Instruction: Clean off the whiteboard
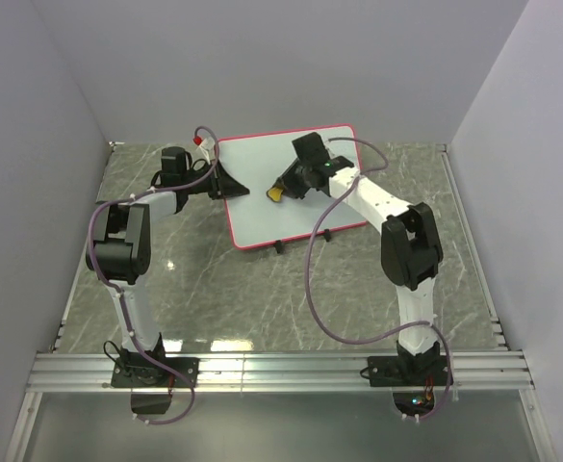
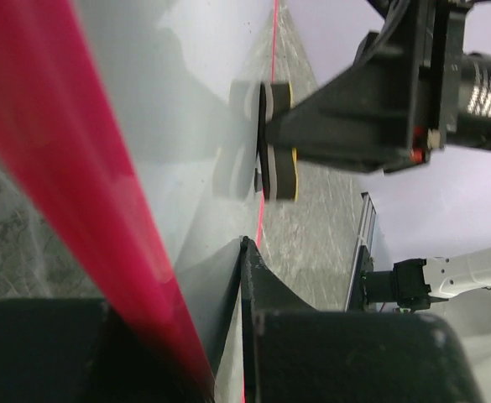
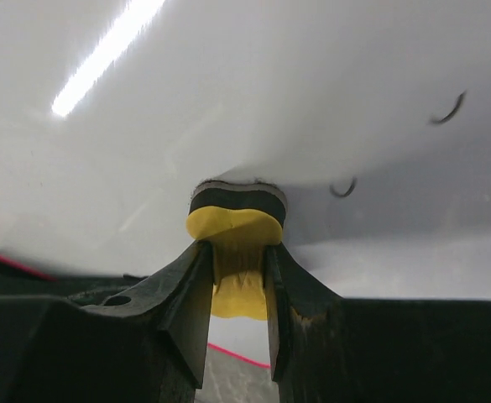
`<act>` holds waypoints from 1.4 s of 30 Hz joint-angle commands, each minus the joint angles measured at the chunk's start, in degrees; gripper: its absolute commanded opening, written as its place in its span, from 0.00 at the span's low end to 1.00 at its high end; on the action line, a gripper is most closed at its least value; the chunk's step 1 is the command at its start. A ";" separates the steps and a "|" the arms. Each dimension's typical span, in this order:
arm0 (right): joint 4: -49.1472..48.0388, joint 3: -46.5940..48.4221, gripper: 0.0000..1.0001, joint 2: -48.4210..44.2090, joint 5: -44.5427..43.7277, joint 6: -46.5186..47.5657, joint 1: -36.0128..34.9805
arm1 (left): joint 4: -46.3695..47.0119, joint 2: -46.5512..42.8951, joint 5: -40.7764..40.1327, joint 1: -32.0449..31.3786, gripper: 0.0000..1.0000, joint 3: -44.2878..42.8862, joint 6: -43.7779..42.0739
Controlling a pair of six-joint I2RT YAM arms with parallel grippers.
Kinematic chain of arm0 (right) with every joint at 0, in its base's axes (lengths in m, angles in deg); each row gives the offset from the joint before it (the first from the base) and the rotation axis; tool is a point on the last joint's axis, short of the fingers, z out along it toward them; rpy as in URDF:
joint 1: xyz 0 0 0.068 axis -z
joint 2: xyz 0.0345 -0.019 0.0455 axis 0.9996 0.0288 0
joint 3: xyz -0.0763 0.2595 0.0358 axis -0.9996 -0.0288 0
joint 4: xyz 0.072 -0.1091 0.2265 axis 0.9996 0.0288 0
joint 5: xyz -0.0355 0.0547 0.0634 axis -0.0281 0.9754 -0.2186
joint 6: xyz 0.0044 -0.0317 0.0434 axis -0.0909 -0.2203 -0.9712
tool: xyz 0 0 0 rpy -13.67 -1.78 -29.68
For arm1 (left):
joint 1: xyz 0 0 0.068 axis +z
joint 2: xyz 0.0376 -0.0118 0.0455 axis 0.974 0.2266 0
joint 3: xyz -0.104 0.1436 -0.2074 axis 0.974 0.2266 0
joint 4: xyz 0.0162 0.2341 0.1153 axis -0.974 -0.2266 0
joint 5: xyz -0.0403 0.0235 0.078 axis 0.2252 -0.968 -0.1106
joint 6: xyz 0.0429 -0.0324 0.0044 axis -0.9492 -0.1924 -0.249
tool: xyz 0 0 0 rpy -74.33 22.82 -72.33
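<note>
Top view: the whiteboard (image 1: 259, 217) is held writing face up above the bench (image 1: 262, 308), towards the far middle, between the two arms. Its long axis runs roughly left to right and is skewed a little, so the right end sits farther back. The long edge with the two black clip feet (image 1: 279, 248) faces you. The left gripper (image 1: 225, 180) is clamped on the board's left rim, and in the left wrist view the red edge runs between its fingers. Judge this hold as an anchor that keeps the board from sliding under rubbing. That edge is raised off the bench. The right gripper (image 1: 293, 183) pinches the yellow eraser (image 1: 275, 192) by its waist, with the dark felt face turned outward and pressed flat against the white surface, left of the board's centre. This is the posture that wiping needs. In the right wrist view, two small black strokes (image 3: 448, 107) show beside the eraser, so you should count the erasing as unfinished.
</note>
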 commanded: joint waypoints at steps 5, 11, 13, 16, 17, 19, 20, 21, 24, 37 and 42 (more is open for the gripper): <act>0.44 -4.14 0.00 3.14 1.37 -1.50 0.54 | -2.16 0.40 -4.96 -0.33 0.00 -0.72 -4.98; 2.46 -4.31 0.00 1.56 -2.15 1.75 7.64 | -1.81 0.31 -4.88 -0.33 0.00 -0.72 -4.80; 3.87 -3.96 0.00 1.56 -4.69 3.24 9.59 | -1.90 0.31 -4.88 -0.33 0.00 -0.72 -4.89; 6.94 -2.64 0.00 2.17 -6.98 5.44 12.23 | -2.25 0.22 -4.96 -0.41 0.00 -0.81 -5.06; 7.38 -2.38 0.00 2.18 -8.20 6.06 12.67 | -2.34 0.13 -4.96 -0.33 0.00 -0.81 -5.06; 8.70 -1.94 0.00 2.53 -9.53 6.94 13.64 | -2.60 0.04 -5.05 -0.33 0.00 -0.90 -5.24; 8.79 -2.37 0.00 2.61 -9.71 6.94 13.90 | -2.60 0.04 -5.05 -0.24 0.00 -0.99 -5.33; 9.06 -2.46 0.00 2.53 -10.06 6.68 13.99 | -2.78 0.04 -5.14 -0.24 0.00 -0.99 -5.33; 8.27 -3.17 0.00 2.44 -8.49 6.07 13.82 | -2.86 0.22 -5.14 -0.24 0.00 -1.16 -5.33; 7.22 3.42 0.00 3.14 -0.75 2.99 -0.15 | -2.69 0.75 -5.05 -0.24 0.00 -1.51 -5.24; 7.29 5.18 0.00 5.42 3.29 3.51 -2.71 | -2.52 0.84 -4.96 -0.24 0.00 -1.43 -5.06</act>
